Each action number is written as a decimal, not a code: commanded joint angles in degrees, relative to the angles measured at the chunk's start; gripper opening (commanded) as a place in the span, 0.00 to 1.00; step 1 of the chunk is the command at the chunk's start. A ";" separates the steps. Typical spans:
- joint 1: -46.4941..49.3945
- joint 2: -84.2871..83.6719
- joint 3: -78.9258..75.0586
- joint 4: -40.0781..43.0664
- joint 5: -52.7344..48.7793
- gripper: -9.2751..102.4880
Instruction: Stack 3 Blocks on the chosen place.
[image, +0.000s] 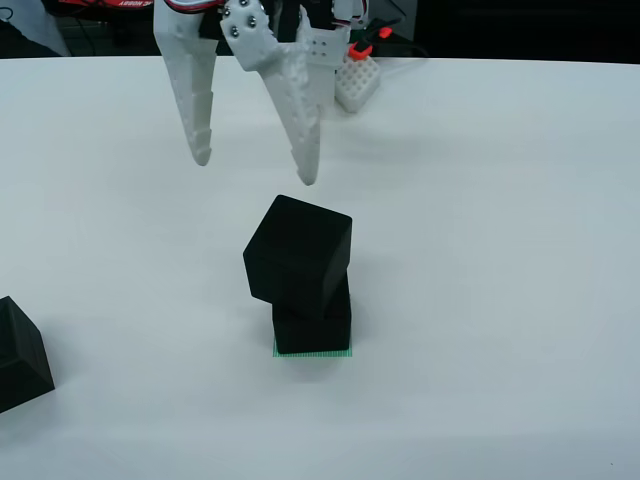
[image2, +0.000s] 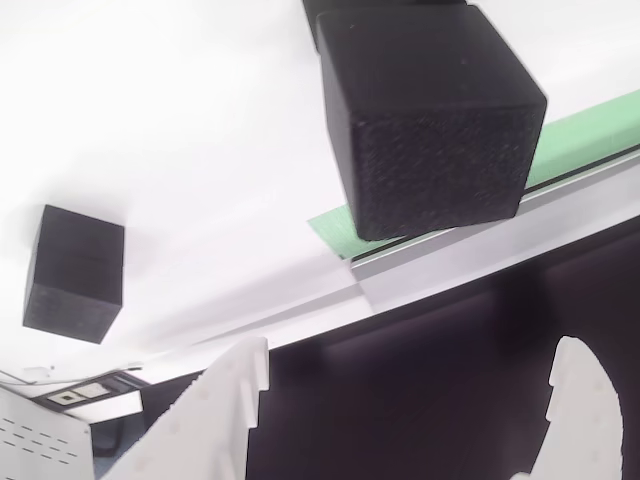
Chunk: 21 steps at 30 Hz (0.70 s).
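Item: black cubes, qty 3, matte, look rigid w/ fine grainy faces, prob. light (foam or printed plastic, a guess). Cube 1, bottom block (image: 312, 328): sits on the green square (image: 314, 352), w/ only a thin green strip showing at its base in the front view. Cube 2, upper block (image: 298, 255) (image2: 430, 115): rests on top of cube 1 but twisted, lying flat and overhanging toward the left of the front view; the stack looks unsteady. Cube 3, loose block (image: 20, 355) (image2: 75, 272): on the white table (image: 500, 250) well apart from the stack, at the left edge of the front view, partly cut off. Gripper (image: 255, 170) (image2: 410, 420): white, two toothed fingers spread wide, nothing betw. them, hanging above and behind the stack, clear of cube 2. Handling notes: grainy finish should give decent friction, no crush risk apparent; sharp edges, flat faces, so take hold across two opposite flat faces, mid-height, jaws square to the faces, not on corners. Cube 2 prob. needs re-squaring before cube 3 goes on; approach gently, since a nudge could topple it. Misc.: white rack w/ holes (image: 357, 82) at the far table edge.
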 joint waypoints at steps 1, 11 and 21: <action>5.71 0.09 -2.46 -0.35 0.97 0.40; 19.25 -11.87 -5.27 -5.19 11.69 0.40; 23.03 -30.06 -21.45 -3.87 13.71 0.40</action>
